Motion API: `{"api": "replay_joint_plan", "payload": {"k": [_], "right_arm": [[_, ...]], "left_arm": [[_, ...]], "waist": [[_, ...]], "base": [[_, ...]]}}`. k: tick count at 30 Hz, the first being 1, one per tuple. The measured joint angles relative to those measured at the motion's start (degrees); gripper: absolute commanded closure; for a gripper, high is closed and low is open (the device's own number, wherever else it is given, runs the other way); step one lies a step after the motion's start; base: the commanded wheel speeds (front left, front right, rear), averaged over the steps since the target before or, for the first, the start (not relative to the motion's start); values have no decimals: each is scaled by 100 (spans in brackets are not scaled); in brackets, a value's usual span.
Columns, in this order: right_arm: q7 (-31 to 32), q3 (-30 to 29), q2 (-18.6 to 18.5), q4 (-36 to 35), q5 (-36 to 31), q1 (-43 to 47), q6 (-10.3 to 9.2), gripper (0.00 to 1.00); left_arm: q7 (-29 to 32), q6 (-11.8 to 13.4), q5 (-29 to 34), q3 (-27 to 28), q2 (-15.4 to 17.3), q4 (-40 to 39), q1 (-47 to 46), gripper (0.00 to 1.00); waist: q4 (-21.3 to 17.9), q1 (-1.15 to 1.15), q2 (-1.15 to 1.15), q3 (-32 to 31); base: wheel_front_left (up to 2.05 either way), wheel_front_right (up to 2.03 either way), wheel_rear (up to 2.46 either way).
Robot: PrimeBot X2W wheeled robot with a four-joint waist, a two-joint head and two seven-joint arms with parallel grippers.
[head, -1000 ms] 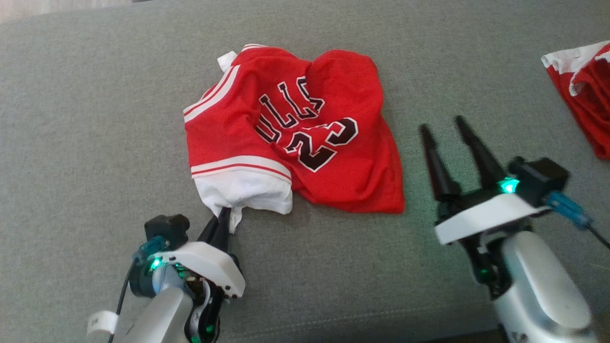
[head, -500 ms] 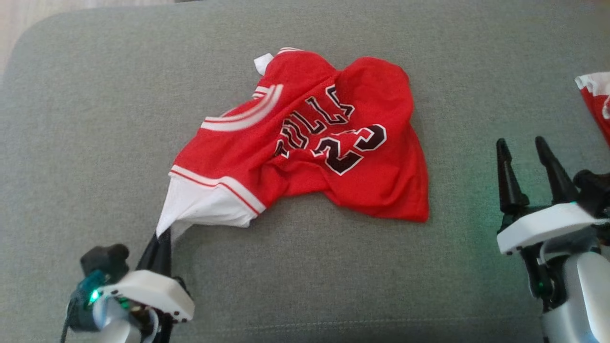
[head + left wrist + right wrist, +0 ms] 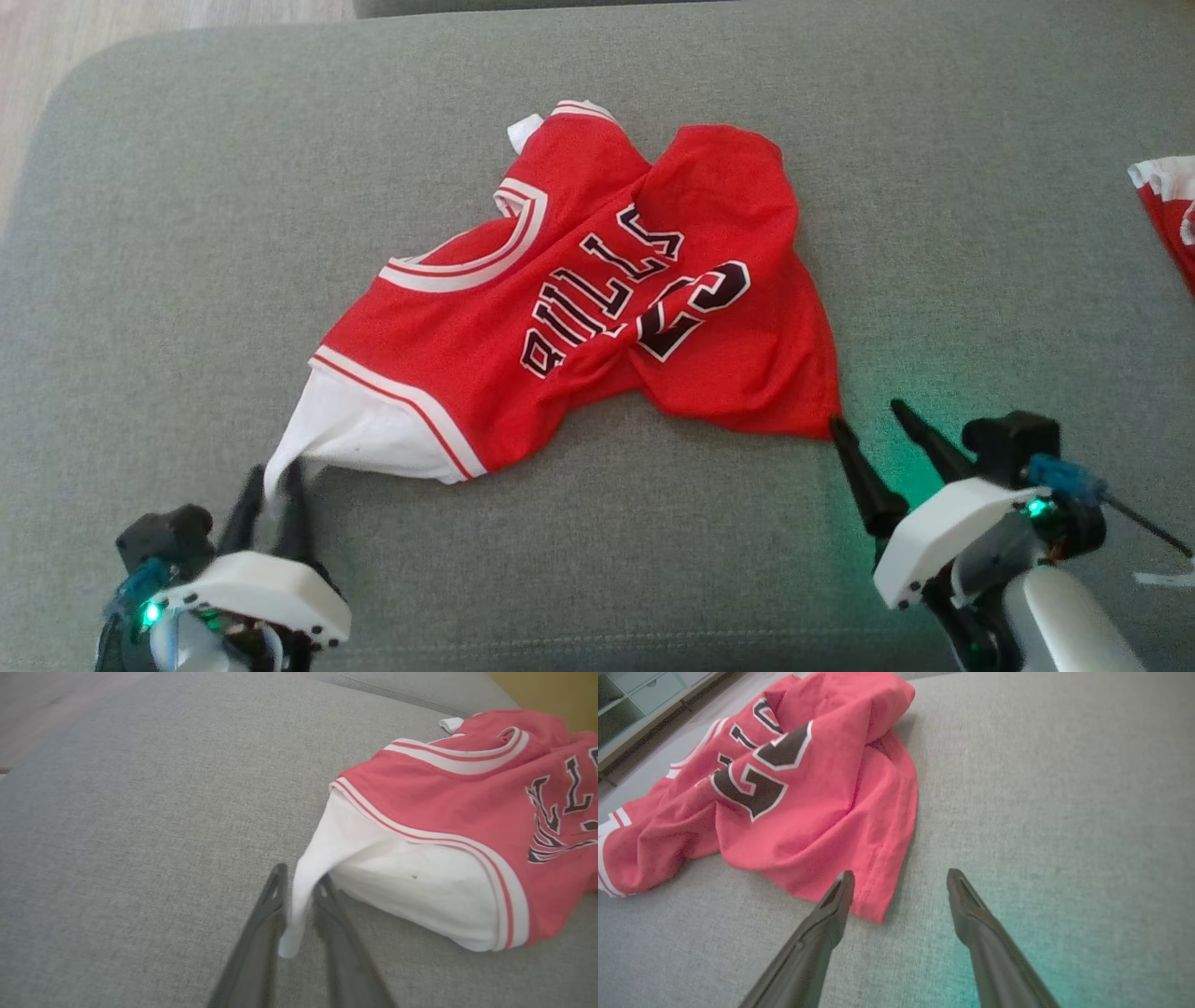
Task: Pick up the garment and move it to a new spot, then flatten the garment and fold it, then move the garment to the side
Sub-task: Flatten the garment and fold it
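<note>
The garment (image 3: 579, 308) is a red jersey with black lettering and a white sleeve, lying rumpled on the grey cushion (image 3: 187, 233). Its white sleeve is drawn out to a point toward the lower left. My left gripper (image 3: 271, 490) has its jaws slightly parted, with the sleeve tip (image 3: 294, 905) hanging loosely between the fingers (image 3: 271, 905). My right gripper (image 3: 870, 420) is open at the garment's lower right corner. In the right wrist view, the red hem corner (image 3: 878, 891) lies just inside the left finger of my right gripper (image 3: 901, 873).
Another red and white cloth (image 3: 1167, 205) lies at the right edge of the cushion. The cushion's rounded left corner meets pale floor (image 3: 140, 28). Bare grey fabric stretches in front of the garment (image 3: 607, 560) and to its left.
The white sleeve has been dragged toward the lower left, stretching the jersey out. My left jaws, shut on it before, now stand slightly apart. My right gripper has come up to the hem corner.
</note>
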Motion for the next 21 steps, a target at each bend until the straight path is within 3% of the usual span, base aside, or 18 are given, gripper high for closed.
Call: {"api": "replay_joint_plan", "payload": {"k": [8, 13, 16, 18, 21], "right_arm": [[-280, 168, 207, 1004, -183, -219, 0, 2], [-535, 246, 355, 1611, -255, -672, 0, 53], [-695, 265, 360, 1876, -255, -788, 0, 77], [-782, 254, 359, 1979, -261, -848, 0, 100], [-927, 131, 327, 2034, -345, -859, 0, 100]], "left_arm": [[-153, -2, 87, 18, -111, -100, -4, 0], [-194, 0, 205, 29, -138, -424, -2, 0], [-200, 31, 264, 27, -141, -593, 1, 0], [-200, 43, 275, 27, -142, -668, 11, 0], [-201, 47, 304, 27, -144, -809, 32, 0]], "waist": [[84, 0, 0, -53], [183, 0, 0, -93], [224, 0, 0, -108], [228, 0, 0, -112], [201, 0, 0, -120]], "base": [[0, 0, 0], [0, 0, 0], [0, 0, 0], [0, 0, 0], [0, 0, 0]]}}
